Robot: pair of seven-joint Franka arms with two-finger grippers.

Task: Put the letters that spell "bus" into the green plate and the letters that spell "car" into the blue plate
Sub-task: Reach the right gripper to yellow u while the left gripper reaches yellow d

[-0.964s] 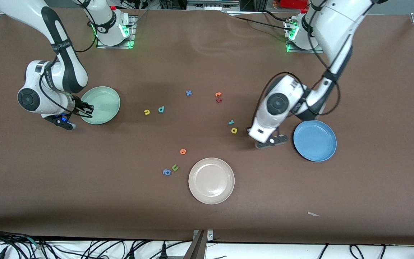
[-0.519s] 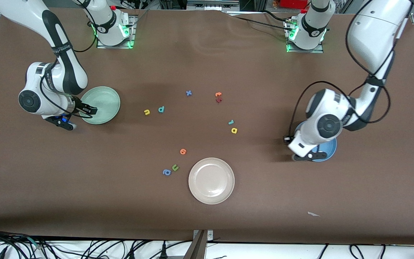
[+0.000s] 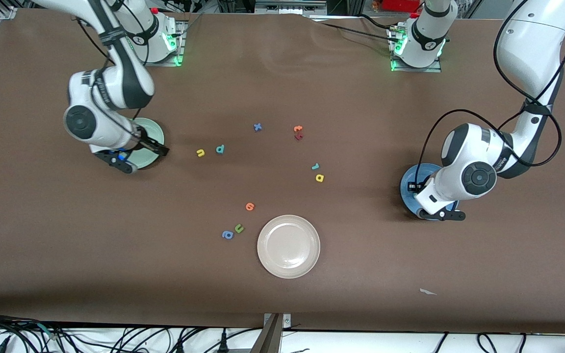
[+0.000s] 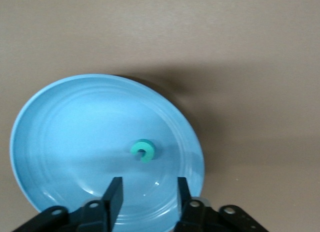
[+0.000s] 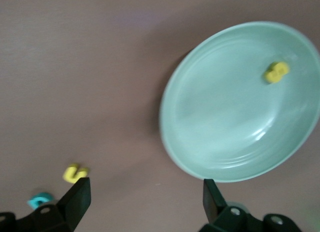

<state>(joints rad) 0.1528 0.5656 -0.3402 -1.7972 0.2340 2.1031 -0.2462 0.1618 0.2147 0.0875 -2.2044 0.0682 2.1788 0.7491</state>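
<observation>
My left gripper [image 4: 147, 192] hangs open over the blue plate [image 4: 60, 142], and a teal c [image 4: 144, 151] lies loose in that plate, clear of the fingers. In the front view the left gripper [image 3: 414, 186] covers part of the blue plate [image 3: 410, 175]. My right gripper [image 5: 145, 197] is open and empty over the table beside the green plate [image 5: 210, 117], which holds a yellow s [image 5: 276, 72]. The right gripper [image 3: 160, 149] is at the green plate's [image 3: 152, 131] rim. The yellow u [image 3: 200, 153] and teal b [image 3: 220, 148] lie just past it, toward mid-table. The teal r [image 3: 315, 166] and yellow a [image 3: 320, 178] lie toward the left arm's end.
A cream plate [image 3: 288, 246] sits near the front camera. Stray letters lie about: a blue x [image 3: 257, 127], an orange letter [image 3: 298, 129] and a dark red letter [image 3: 298, 137], another orange letter [image 3: 249, 206], an olive u [image 3: 239, 228] and a blue a [image 3: 227, 235].
The left arm swung from beside the yellow a to over the blue plate and its gripper opened. The right gripper opened and shifted across the green plate toward the yellow u.
</observation>
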